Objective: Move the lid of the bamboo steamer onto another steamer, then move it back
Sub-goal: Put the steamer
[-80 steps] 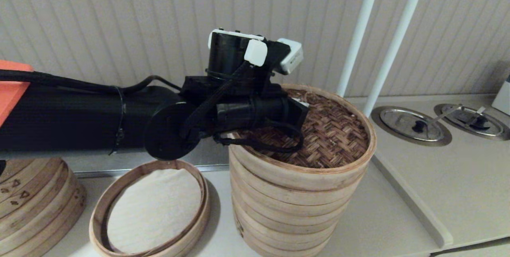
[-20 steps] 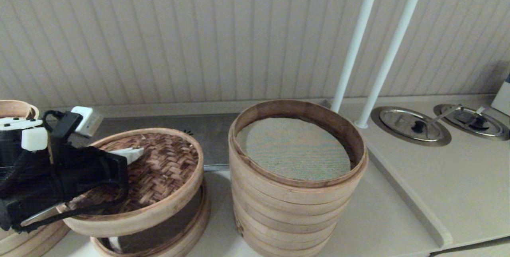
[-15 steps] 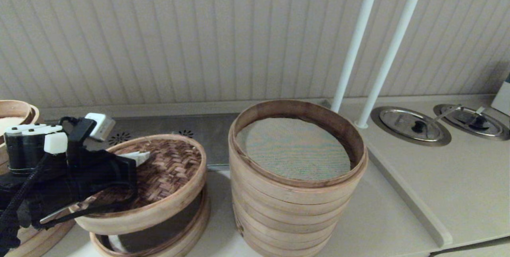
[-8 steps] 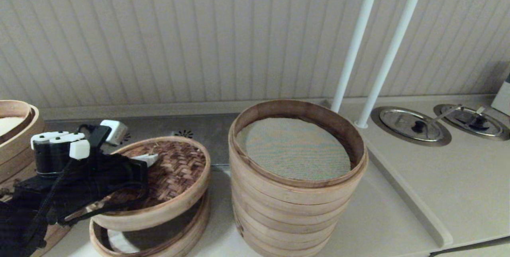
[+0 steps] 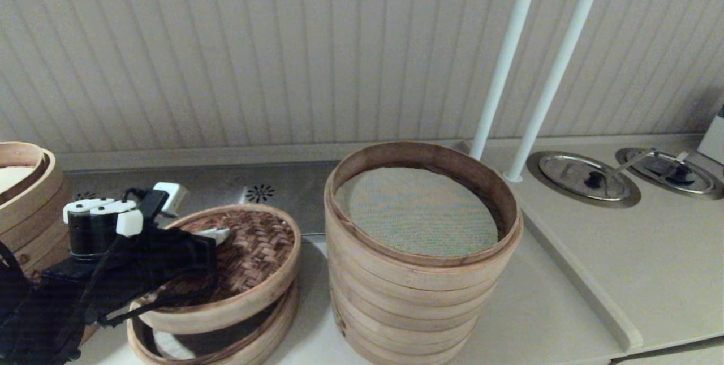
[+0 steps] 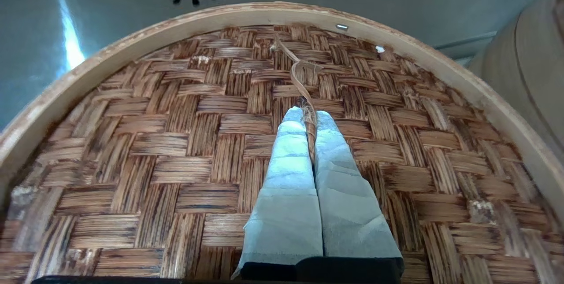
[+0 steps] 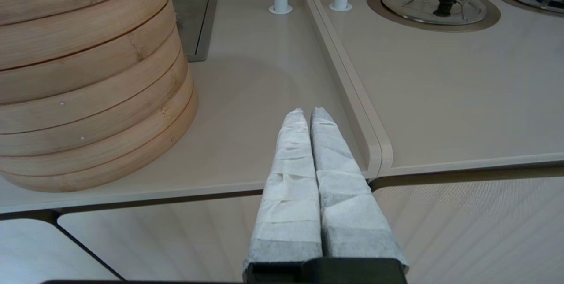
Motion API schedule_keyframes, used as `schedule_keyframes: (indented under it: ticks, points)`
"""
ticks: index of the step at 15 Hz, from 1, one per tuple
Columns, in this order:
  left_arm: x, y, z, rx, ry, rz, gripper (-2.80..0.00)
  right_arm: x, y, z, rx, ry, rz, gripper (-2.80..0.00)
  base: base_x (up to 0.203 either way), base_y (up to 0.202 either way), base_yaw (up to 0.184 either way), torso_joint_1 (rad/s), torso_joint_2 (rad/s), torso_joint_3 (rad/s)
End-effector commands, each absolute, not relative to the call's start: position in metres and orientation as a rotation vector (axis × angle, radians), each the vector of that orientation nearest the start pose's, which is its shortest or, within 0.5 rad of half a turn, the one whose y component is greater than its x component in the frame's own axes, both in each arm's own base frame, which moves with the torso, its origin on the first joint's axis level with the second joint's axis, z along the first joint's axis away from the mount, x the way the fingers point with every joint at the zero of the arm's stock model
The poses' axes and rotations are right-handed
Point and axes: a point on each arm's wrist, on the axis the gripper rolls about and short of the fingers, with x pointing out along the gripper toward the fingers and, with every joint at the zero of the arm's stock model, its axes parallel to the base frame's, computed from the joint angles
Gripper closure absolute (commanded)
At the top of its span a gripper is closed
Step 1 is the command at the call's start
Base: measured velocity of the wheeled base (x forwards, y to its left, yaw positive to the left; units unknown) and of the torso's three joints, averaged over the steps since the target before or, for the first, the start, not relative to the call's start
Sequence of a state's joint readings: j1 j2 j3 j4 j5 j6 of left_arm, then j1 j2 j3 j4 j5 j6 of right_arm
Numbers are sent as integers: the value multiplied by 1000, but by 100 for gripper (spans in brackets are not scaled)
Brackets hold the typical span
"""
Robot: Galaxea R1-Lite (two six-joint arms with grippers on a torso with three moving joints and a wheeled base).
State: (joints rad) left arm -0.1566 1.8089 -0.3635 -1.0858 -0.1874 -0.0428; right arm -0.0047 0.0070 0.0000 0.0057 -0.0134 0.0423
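The bamboo steamer lid [image 5: 249, 252], with its dark woven top and pale hoop rim, hangs tilted just above the low cloth-lined tray [image 5: 271, 322] at the front left. My left gripper [image 5: 220, 235] is shut on the lid's loop handle [image 6: 304, 99]; in the left wrist view the taped fingers [image 6: 291, 152] pinch that loop over the woven top [image 6: 176, 143]. The other steamer [image 5: 418, 274], a tall stack of pale rings, stands uncovered in the middle with its grey-green mesh liner [image 5: 416, 209] showing. My right gripper [image 7: 307, 114] is shut on nothing, parked past the counter's front edge, right of the stack [image 7: 88, 77].
A third steamer stack [image 5: 28, 201] stands at the far left behind my left arm. Two white poles [image 5: 509, 65] rise behind the tall stack. Two round metal lids [image 5: 585, 178] sit sunk in the counter at the right. A raised seam [image 7: 348, 86] divides the counter.
My left gripper has carried the lid off the tall stack to the left, and over the last second has brought it down and slightly right, closer to the low tray.
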Motion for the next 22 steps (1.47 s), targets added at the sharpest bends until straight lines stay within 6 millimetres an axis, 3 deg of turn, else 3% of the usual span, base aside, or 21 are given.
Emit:
schedule_keyframes:
  ticks: [1,12,22]
  points:
    - [252,-44,89,-48,366,-334,0,-22,0,74,43,16,-19,0,0,0,0,0,0,0]
    - [236,-42,94,-49,350,-335,0,-22,0,74,43,16,-19,0,0,0,0,0,0,0]
    - [229,-40,83,-55,408,-335,0,-22,0,74,43,16,-19,0,0,0,0,0,0,0]
